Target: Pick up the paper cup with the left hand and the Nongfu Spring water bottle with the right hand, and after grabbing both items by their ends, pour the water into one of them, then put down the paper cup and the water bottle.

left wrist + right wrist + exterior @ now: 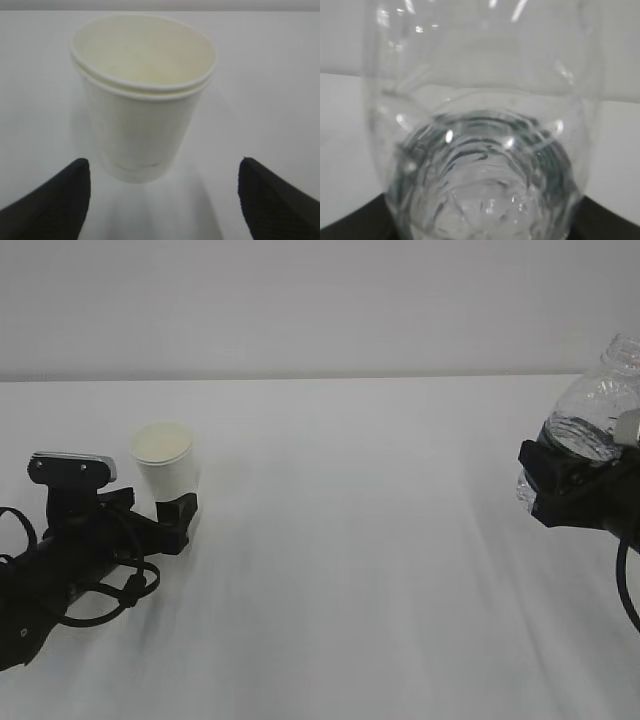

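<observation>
The white paper cup (163, 462) stands upright on the table at the left, and its rim looks doubled. My left gripper (153, 510) lies low on the table right in front of it. In the left wrist view the cup (142, 100) stands just beyond the gripper (162, 200). The black fingertips (60, 200) are spread wider than the cup and do not touch it. At the right edge, my right gripper (560, 480) is shut on the lower part of the clear water bottle (598, 405). The bottle leans with its neck up and to the right. It fills the right wrist view (480, 150), with water inside, and the right gripper (482, 225) holds it.
The white table (380, 570) stretches between the two arms, with a pale wall behind it. The left arm's cables (100, 590) loop over the table at the lower left.
</observation>
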You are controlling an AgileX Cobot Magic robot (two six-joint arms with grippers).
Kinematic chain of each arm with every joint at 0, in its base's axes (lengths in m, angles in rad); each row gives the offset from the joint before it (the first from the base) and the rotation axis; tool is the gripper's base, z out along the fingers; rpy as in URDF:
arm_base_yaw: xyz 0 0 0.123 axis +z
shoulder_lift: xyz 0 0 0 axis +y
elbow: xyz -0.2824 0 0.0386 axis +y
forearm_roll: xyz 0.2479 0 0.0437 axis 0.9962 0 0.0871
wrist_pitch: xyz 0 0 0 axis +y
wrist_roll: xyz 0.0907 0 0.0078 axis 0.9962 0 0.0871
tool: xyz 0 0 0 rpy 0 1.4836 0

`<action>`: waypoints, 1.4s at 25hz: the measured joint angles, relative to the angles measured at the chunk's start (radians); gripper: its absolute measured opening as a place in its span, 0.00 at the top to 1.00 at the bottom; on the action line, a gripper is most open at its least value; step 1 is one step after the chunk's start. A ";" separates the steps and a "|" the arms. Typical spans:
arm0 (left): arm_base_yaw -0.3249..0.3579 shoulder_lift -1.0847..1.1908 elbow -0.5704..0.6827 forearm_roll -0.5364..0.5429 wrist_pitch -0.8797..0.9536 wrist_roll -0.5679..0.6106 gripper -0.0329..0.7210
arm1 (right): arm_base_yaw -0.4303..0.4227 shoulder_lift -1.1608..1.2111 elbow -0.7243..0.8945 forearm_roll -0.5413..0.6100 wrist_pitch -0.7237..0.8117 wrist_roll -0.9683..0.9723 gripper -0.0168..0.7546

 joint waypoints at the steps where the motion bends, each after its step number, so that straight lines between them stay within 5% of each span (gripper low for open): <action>1: 0.000 0.011 -0.013 0.000 0.000 0.000 0.04 | 0.000 0.000 0.000 0.000 0.000 0.000 0.45; 35: 0.061 0.151 -0.228 0.025 0.000 0.000 0.05 | 0.000 -0.002 0.000 0.000 0.000 0.002 0.45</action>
